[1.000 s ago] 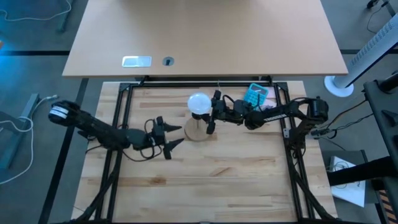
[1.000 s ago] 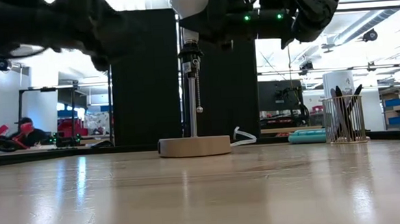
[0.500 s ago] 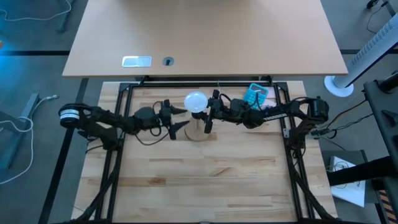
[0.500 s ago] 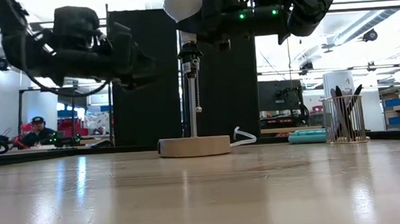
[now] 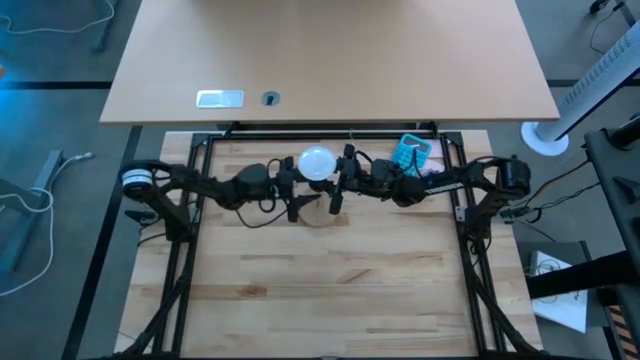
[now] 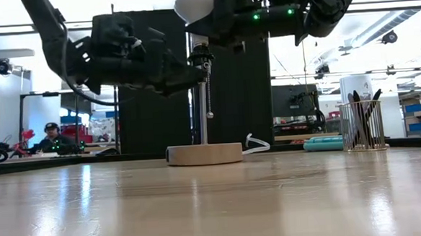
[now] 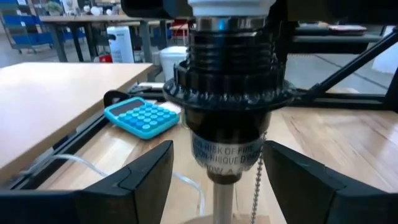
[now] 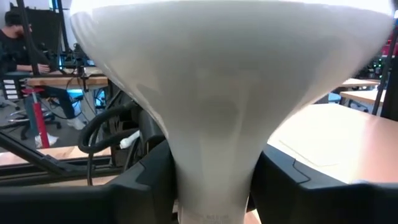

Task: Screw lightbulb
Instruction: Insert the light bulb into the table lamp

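The white lightbulb (image 5: 316, 163) stands upright on top of the black socket (image 6: 201, 61) of a lamp stand with a round wooden base (image 6: 204, 154). My right gripper (image 5: 340, 181) is shut on the bulb (image 8: 230, 74). My left gripper (image 5: 296, 191) is open. Its two fingers stand level on either side of the socket (image 7: 227, 93), with a gap on each side and touching nothing. The bulb's pale base (image 7: 230, 6) sits at the socket's mouth. My right gripper pinches the bulb's narrow neck (image 8: 211, 180) between its two fingers, below the globe. The fingers come level from the table's right. The bulb stands upright, globe up, with its base at the top of the socket.
A pull chain (image 6: 208, 96) hangs beside the socket. A teal calculator (image 5: 410, 152) lies at the far right. A mesh pen holder (image 6: 362, 124) stands at the right in the low view. A person (image 6: 49, 137) sits in the room behind.
My left gripper has gone toward the table's far edge and right, from the open board to the lamp. Its open fingers now stand on either side of the socket. My right gripper and the bulb have stayed over the socket.
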